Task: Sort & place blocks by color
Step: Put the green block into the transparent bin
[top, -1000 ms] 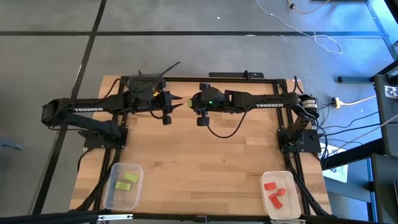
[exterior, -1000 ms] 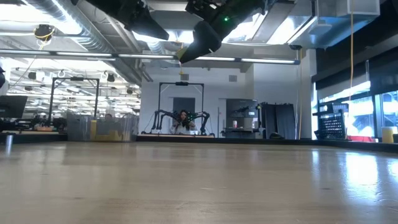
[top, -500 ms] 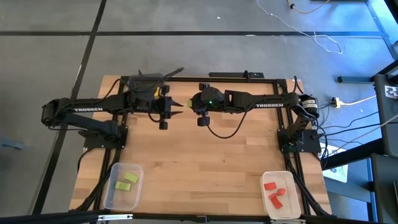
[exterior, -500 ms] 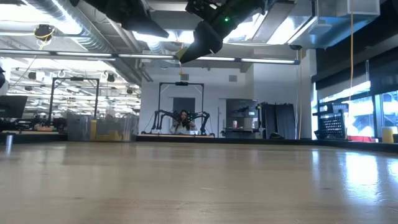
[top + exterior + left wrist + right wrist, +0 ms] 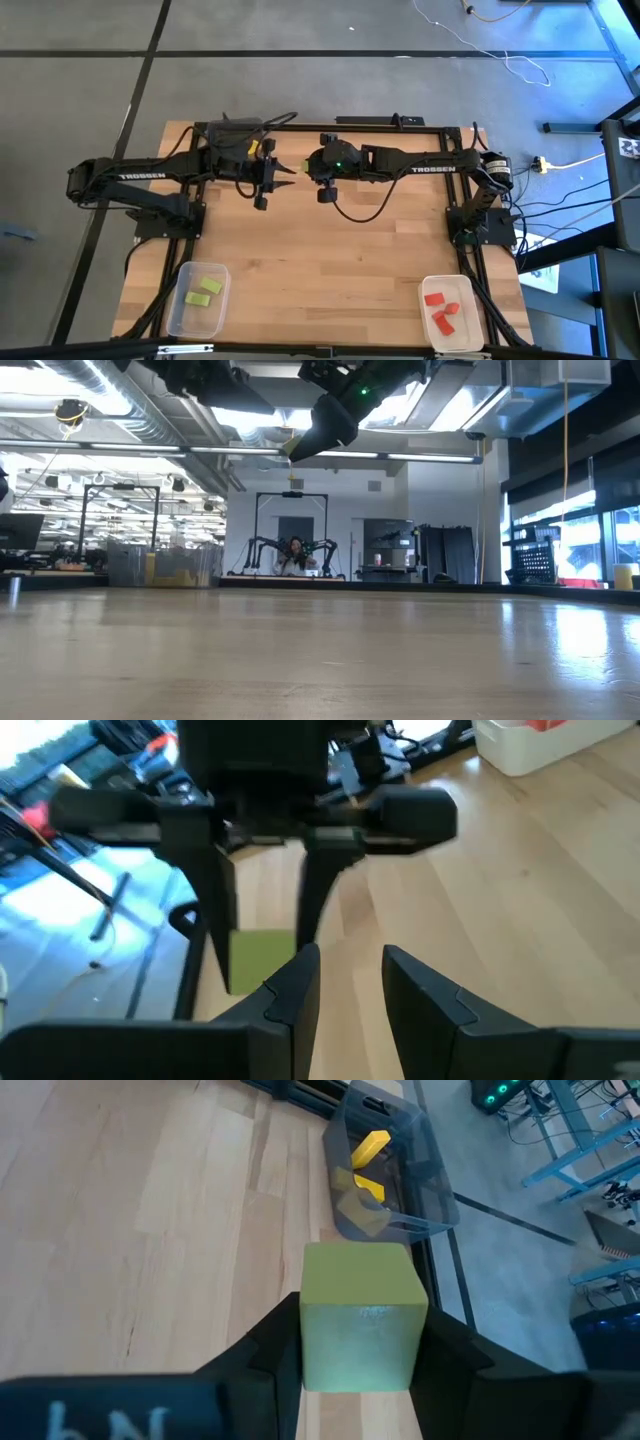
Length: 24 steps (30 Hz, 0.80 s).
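At the near left corner of the wooden table (image 5: 320, 250) a clear bin (image 5: 176, 318) holds two light-green blocks (image 5: 200, 293). At the near right corner a white bin (image 5: 427, 330) holds red blocks (image 5: 444, 312). The boards between them lie bare.

Toward the far edge, at the middle, the two arms meet high above the wood. The right gripper (image 5: 362, 1318) is clenched on a light-green block (image 5: 360, 1310), one finger on each side of it. The left gripper (image 5: 350, 960) faces it close by, level with it; its fingers (image 5: 298, 982) are spread with nothing between them. From the left wrist the block (image 5: 258, 956) shows between the other gripper's two hanging fingers.

Past the held block, a third bin (image 5: 420, 1190) with yellow blocks (image 5: 368, 1150) stands at a table edge.

From table height the bare wood runs to a long, brightly lit workshop with ceiling ducts (image 5: 120, 405), a dark frame (image 5: 292, 532) and a person (image 5: 296, 552) seated at the back. Windows (image 5: 575, 530) line the right side.
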Motion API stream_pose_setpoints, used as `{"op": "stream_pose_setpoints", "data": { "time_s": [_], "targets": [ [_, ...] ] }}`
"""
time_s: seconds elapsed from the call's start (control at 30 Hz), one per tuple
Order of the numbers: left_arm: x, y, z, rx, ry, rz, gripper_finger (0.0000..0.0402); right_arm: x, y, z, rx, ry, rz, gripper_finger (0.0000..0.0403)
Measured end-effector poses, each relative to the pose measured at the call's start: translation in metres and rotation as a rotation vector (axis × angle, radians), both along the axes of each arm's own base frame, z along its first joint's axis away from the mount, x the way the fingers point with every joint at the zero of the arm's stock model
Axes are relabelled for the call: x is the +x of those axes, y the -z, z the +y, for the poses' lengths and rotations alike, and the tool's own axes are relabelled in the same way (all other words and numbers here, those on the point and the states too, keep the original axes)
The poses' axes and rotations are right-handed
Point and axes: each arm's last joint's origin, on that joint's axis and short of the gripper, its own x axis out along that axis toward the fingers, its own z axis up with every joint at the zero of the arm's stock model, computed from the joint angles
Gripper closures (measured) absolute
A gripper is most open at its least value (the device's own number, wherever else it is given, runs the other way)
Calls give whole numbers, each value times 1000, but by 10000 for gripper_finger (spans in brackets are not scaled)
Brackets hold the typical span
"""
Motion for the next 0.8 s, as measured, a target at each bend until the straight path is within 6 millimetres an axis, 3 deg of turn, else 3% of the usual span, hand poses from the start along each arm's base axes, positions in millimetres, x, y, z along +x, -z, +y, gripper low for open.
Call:
{"op": "stream_pose_setpoints", "data": {
  "time_s": [0.23, 0.8],
  "targets": [
    [2, -5, 0, -74, -30, -62, 299, 0, 0, 0, 0, 0, 0, 273],
    [2, -6, 0, 15, -36, -65, 299, 0, 0, 0, 11, -12, -1, 273]
  ]
}}
